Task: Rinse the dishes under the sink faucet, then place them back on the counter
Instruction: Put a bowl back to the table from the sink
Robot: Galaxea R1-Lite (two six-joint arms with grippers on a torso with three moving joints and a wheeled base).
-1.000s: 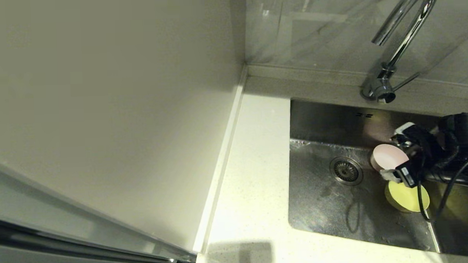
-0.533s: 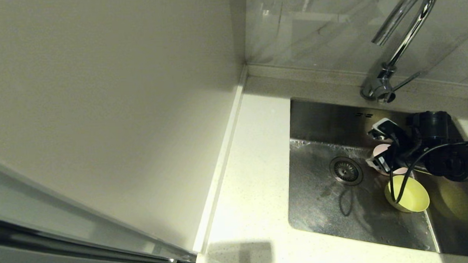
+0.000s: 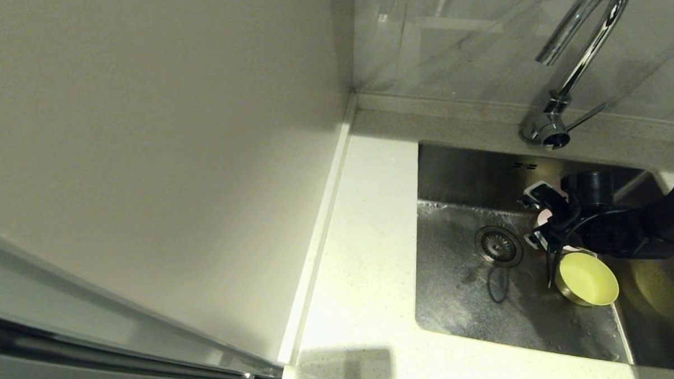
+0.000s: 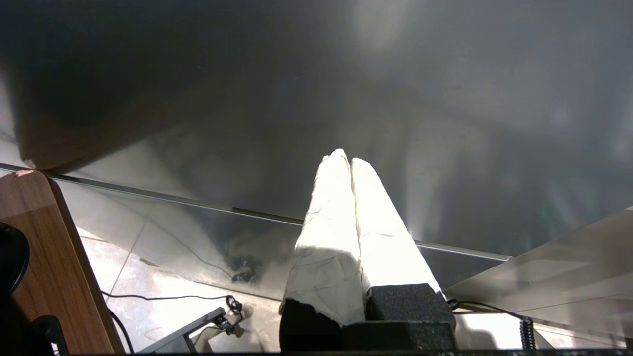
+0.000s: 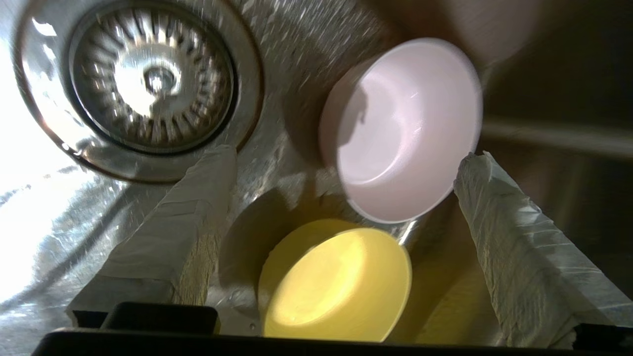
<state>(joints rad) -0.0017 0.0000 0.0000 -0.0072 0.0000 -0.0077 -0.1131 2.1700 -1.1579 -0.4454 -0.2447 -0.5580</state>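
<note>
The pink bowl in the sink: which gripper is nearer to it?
Right. The right gripper hangs open just above the pink bowl; the left gripper is parked shut, away from the sink.

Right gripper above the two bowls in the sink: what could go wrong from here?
The right gripper is open over the pink bowl, which touches the yellow-green bowl. Closing may push one against the other. One finger is near the drain and could snag its rim.

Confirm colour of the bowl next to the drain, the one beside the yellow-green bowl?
Pale pink bowl, plain and matte; clearest in the right wrist view.
</note>
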